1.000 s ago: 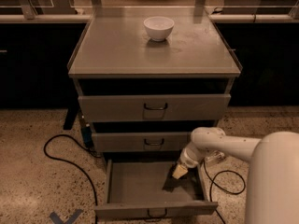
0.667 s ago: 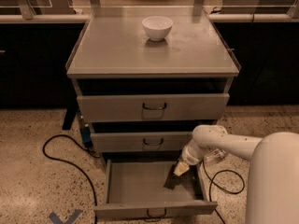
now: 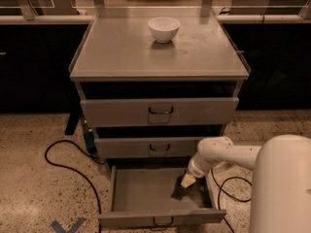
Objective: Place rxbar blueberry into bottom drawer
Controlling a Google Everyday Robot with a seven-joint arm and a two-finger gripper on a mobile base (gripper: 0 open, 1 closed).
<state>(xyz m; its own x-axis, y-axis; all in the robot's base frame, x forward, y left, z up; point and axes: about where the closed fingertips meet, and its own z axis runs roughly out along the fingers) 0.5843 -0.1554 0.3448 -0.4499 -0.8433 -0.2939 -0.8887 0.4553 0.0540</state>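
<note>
Three grey drawers in the cabinet, stacked at frame centre. Top drawer and middle drawer slightly ajar, with dark gaps above their fronts. Bottom drawer pulled well out toward the lower edge of the frame, tray floor exposed, presumably to give access from above.

White arm entering from lower right, bent down over the drawer's right side wall. Hand inside the open tray, right rear part, just in front of the middle drawer's front. Hand state: cannot tell whether open or closed on anything.

Rxbar blueberry taken to be the dark flat shape directly below the hand tip, lower right of the tray. Touching the drawer floor or just above it: cannot tell, since bar and shadow merge. Low position judged consistent with a release close to the floor rather than a drop from height.

White bowl upright on the bench, upper centre, well apart from the work and no part of the task.

Black cable looping over the speckled floor at left; blue tape mark at lower left edge.

No brand, label or writing readable anywhere; wrapper print not resolvable, drawer fronts blank apart from wire handles.
</note>
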